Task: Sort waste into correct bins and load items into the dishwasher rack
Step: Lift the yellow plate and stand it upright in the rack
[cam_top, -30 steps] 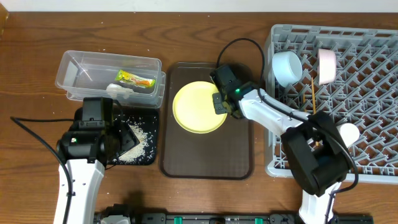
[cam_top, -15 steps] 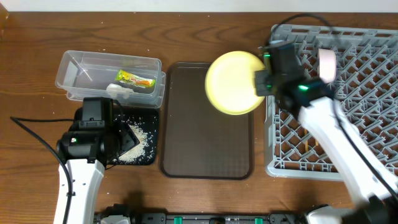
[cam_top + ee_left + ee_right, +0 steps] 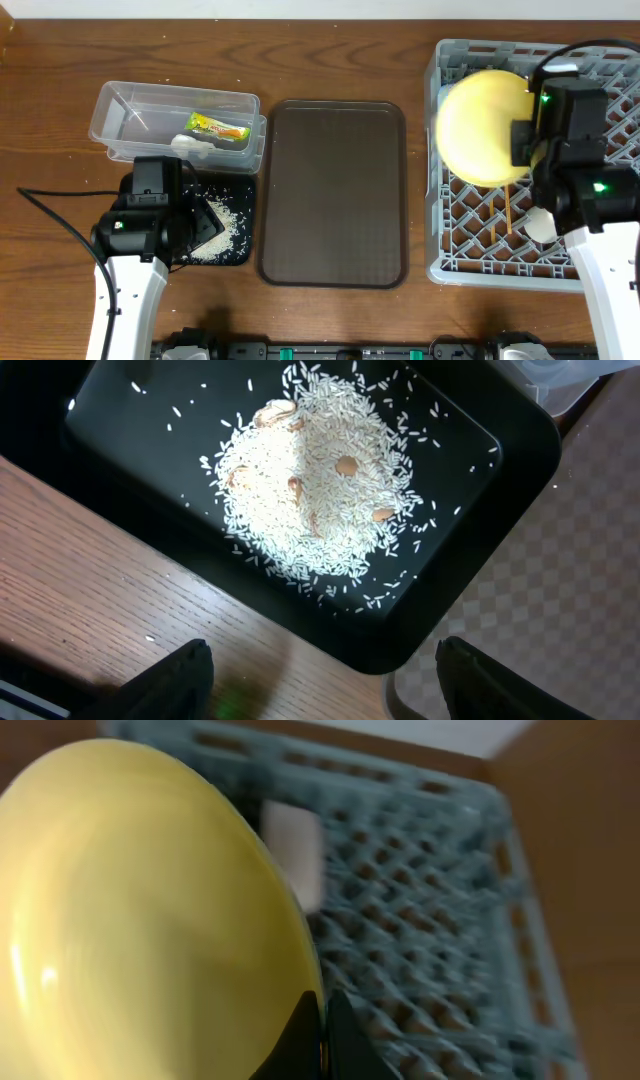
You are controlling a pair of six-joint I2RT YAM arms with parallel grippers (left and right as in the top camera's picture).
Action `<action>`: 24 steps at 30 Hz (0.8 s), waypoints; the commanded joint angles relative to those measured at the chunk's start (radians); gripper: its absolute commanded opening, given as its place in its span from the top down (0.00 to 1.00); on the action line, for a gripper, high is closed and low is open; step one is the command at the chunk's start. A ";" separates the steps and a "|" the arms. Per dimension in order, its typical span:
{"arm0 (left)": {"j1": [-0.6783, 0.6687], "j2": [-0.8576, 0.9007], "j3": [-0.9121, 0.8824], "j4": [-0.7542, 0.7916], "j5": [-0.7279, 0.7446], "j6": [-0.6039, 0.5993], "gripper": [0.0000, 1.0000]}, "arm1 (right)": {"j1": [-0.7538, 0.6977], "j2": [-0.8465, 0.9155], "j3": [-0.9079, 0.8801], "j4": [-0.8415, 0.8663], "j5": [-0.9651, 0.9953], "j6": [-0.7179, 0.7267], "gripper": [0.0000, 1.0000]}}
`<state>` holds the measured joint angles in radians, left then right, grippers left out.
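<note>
My right gripper (image 3: 530, 142) is shut on the rim of the round yellow plate (image 3: 485, 126) and holds it tilted above the left part of the grey dishwasher rack (image 3: 445, 262); the wrist view shows the plate (image 3: 140, 920) pinched between the fingers (image 3: 323, 1020). Wooden chopsticks (image 3: 507, 215) lie in the rack. My left gripper (image 3: 320, 680) is open and empty above the black tray (image 3: 480, 470) holding white rice grains (image 3: 315, 490). The clear tub (image 3: 130, 105) holds the green-and-orange wrapper (image 3: 217, 127) and white tissue (image 3: 195, 146). The bowls are hidden behind the plate.
A dark brown serving tray (image 3: 335, 190) lies empty in the middle of the table. A white object (image 3: 541, 226) sits in the rack under my right arm. A white item (image 3: 292, 850) shows blurred in the rack behind the plate.
My right gripper lifted the yellow plate off the brown serving tray and carried it right, over the rack. The left arm has not moved.
</note>
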<state>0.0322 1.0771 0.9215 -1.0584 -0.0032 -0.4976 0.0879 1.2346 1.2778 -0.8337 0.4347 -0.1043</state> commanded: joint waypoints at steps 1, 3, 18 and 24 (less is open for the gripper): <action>0.006 -0.005 -0.007 -0.003 -0.005 -0.005 0.26 | -0.016 0.003 0.003 -0.025 0.231 -0.104 0.99; 0.006 -0.005 -0.007 -0.003 -0.005 -0.005 0.26 | -0.016 0.017 0.003 -0.037 0.334 -0.104 0.99; 0.006 -0.005 -0.007 -0.003 -0.005 -0.005 0.25 | 0.019 0.197 0.003 -0.106 0.267 0.071 1.00; 0.006 -0.005 -0.007 -0.003 -0.005 -0.005 0.26 | 0.072 0.219 0.003 -0.085 0.117 0.104 0.95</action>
<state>0.0322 1.0771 0.9215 -1.0580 -0.0032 -0.4976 0.1329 1.4536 1.2778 -0.9260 0.6395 -0.0547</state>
